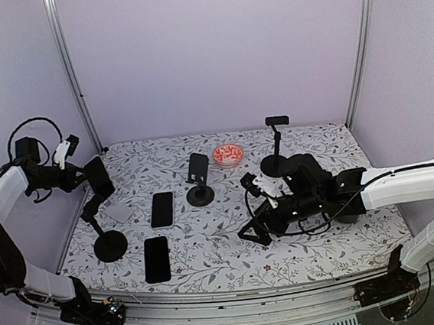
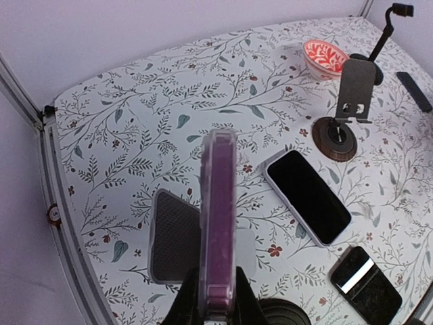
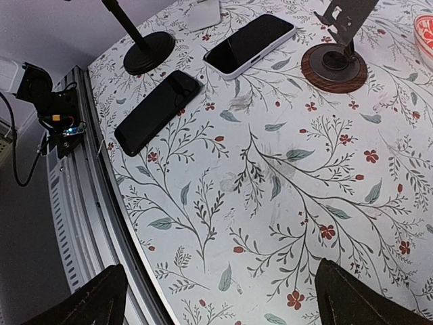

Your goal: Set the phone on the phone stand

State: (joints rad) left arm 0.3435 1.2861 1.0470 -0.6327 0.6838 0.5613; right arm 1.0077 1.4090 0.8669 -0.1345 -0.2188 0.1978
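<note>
One purple-cased phone (image 2: 218,223) stands edge-up, clamped in left fingers (image 2: 185,306); right fingers (image 3: 362,298) spread apart.

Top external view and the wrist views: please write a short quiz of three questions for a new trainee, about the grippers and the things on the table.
1. True or false: the right gripper is shut on a phone.
2. Where does the red-patterned bowl stand?
A. at the near edge, by the arm bases
B. on the far half of the table
C. on top of a phone
3. Fill in: the phone in the left gripper has a ____ case.

Key: 1 false, its jaws are wide open and empty; 2 B; 3 purple.
</note>
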